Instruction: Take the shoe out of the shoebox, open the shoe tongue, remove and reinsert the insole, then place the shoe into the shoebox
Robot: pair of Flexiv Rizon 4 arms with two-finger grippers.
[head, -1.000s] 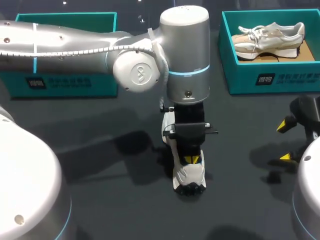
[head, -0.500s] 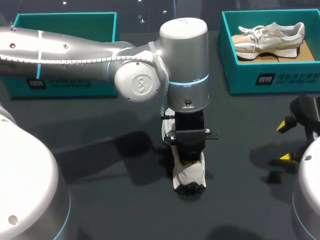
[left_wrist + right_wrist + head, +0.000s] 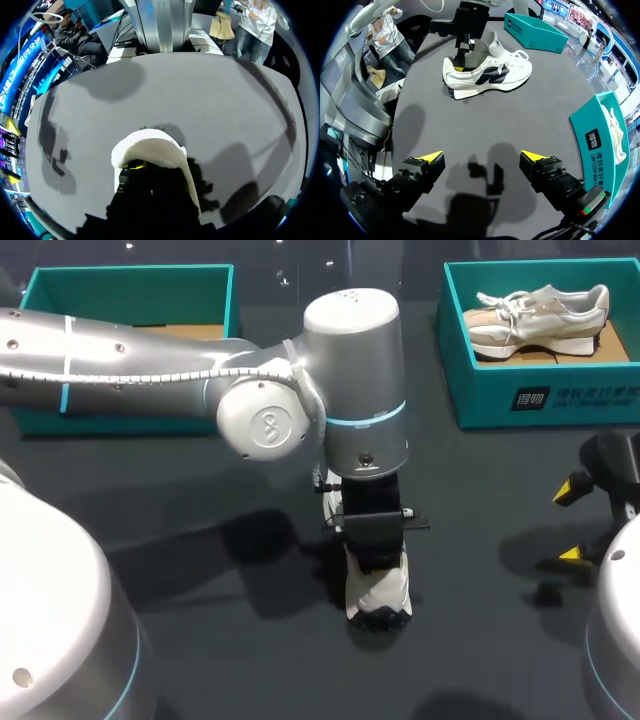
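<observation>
**Two shoes, two shoeboxes, two arms, two claws, one desk.**

One dark desk (image 3: 480, 660) carries two teal shoeboxes, the left shoebox (image 3: 130, 274) and the right shoebox (image 3: 590, 400). There are two shoes: one white shoe (image 3: 378, 590) out on the desk and one beige shoe (image 3: 540, 312) inside the right shoebox. Two silver arms come in, one left arm (image 3: 150, 365) and one right arm (image 3: 612, 640). Each ends in a single claw, making two: the left claw (image 3: 376, 545) and the right claw (image 3: 481, 157). The right claw shows two yellow tips.
</observation>
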